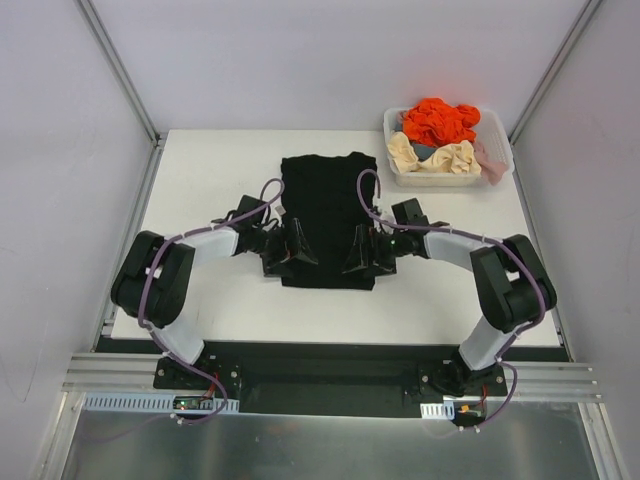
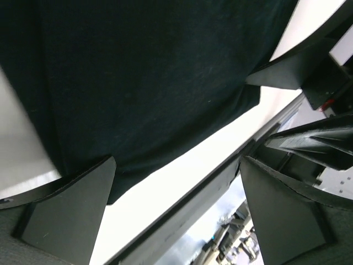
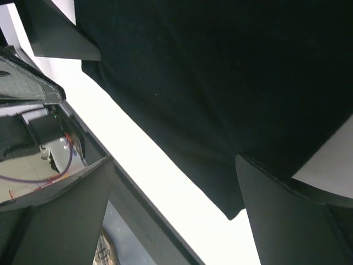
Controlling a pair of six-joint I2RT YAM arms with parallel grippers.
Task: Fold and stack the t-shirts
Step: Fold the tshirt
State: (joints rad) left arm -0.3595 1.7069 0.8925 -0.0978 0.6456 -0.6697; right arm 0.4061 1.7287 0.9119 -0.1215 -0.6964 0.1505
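Note:
A black t-shirt (image 1: pixel 326 215) lies flat in the middle of the white table, folded into a long rectangle, its hem toward the arms. My left gripper (image 1: pixel 292 252) is open above the shirt's near left corner; in the left wrist view (image 2: pixel 176 204) the shirt (image 2: pixel 143 77) fills the upper part between the spread fingers (image 2: pixel 71 215). My right gripper (image 1: pixel 362 254) is open above the near right corner; in the right wrist view (image 3: pixel 174 204) the shirt's hem corner (image 3: pixel 231 212) lies between the fingers (image 3: pixel 287 215). Neither gripper holds cloth.
A white bin (image 1: pixel 396 160) at the back right holds crumpled orange (image 1: pixel 438 120), cream (image 1: pixel 440 158) and pink (image 1: pixel 490 160) shirts. Bare white table (image 1: pixel 200 180) lies left of the black shirt. Aluminium frame rails run along the table's sides and near edge (image 1: pixel 330 372).

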